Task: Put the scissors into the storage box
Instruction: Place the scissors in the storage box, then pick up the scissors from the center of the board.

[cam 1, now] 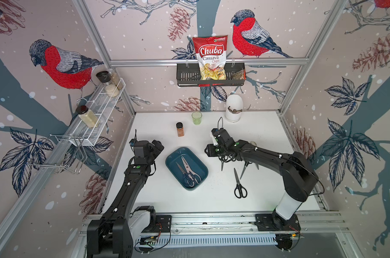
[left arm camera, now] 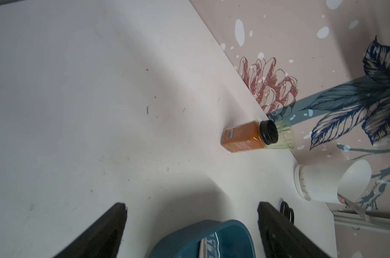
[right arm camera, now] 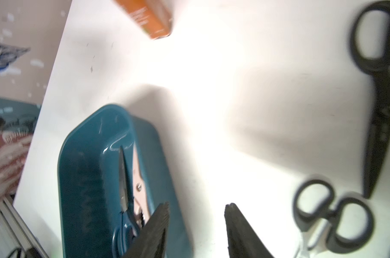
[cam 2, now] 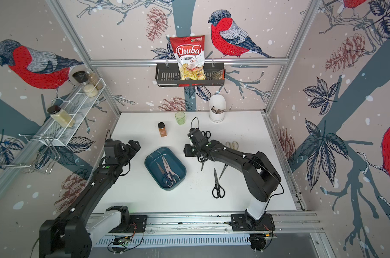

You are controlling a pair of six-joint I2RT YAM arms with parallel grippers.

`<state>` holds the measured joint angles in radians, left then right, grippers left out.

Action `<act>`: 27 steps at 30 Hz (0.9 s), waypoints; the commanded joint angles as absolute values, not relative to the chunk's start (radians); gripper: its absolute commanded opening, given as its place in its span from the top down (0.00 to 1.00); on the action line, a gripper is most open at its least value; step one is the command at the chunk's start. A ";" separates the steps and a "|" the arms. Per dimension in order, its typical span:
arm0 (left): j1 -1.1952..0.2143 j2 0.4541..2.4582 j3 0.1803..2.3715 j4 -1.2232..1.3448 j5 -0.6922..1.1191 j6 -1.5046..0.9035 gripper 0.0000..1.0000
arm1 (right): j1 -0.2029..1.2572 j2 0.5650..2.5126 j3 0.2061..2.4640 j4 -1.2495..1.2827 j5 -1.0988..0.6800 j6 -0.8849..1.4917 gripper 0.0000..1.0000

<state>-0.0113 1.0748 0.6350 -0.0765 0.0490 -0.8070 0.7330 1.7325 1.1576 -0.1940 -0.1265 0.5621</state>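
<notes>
The storage box (cam 1: 176, 156) (cam 2: 155, 156) is a dark teal tray in the middle of the table. In it lie a dark-blue-handled pair (cam 1: 182, 172) and cream-handled kitchen shears (cam 1: 190, 172). My right gripper (right arm camera: 196, 210) (cam 1: 209, 152) is open and empty, just right of the box's far end (right arm camera: 89, 143). Black scissors (right arm camera: 379, 100) and another black-handled pair (right arm camera: 332, 214) lie beside it. One more black pair (cam 1: 239, 184) lies on the open table. My left gripper (left arm camera: 191, 207) (cam 1: 159, 145) is open and empty at the box's far left corner (left arm camera: 189, 232).
An orange spice bottle (cam 1: 180, 129), a green cup (cam 1: 196, 118) and a white container (cam 1: 234, 108) stand at the back. A pale-handled pair (cam 2: 232, 145) lies behind the right arm. More scissor blades (cam 1: 245, 168) poke out from under that arm.
</notes>
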 commanded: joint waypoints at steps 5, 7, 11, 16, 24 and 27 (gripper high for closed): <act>-0.161 1.185 0.743 -0.134 0.083 -0.680 0.06 | 0.574 1.694 1.039 -0.147 -0.191 0.636 0.56; -0.179 1.197 0.744 -0.125 0.091 -0.696 0.06 | 0.548 1.687 1.019 -0.168 -0.171 0.618 0.58; -0.219 1.200 0.736 -0.115 0.085 -0.722 0.07 | 0.537 1.696 1.031 -0.265 -0.061 0.556 0.60; -0.265 1.195 0.720 -0.102 0.067 -0.755 0.07 | 0.540 1.739 1.062 -0.325 -0.006 0.507 0.67; -0.303 1.219 0.714 -0.103 0.057 -0.768 0.07 | 0.581 1.819 1.142 -0.391 0.078 0.458 0.73; -0.302 1.222 0.713 -0.098 0.054 -0.775 0.07 | 0.611 1.852 1.177 -0.415 0.118 0.447 0.75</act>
<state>-0.3008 1.2194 0.7158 -0.1154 0.0673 -0.7620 0.5911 1.8313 1.1507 -0.3664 0.0509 0.4717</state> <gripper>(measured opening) 0.935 0.258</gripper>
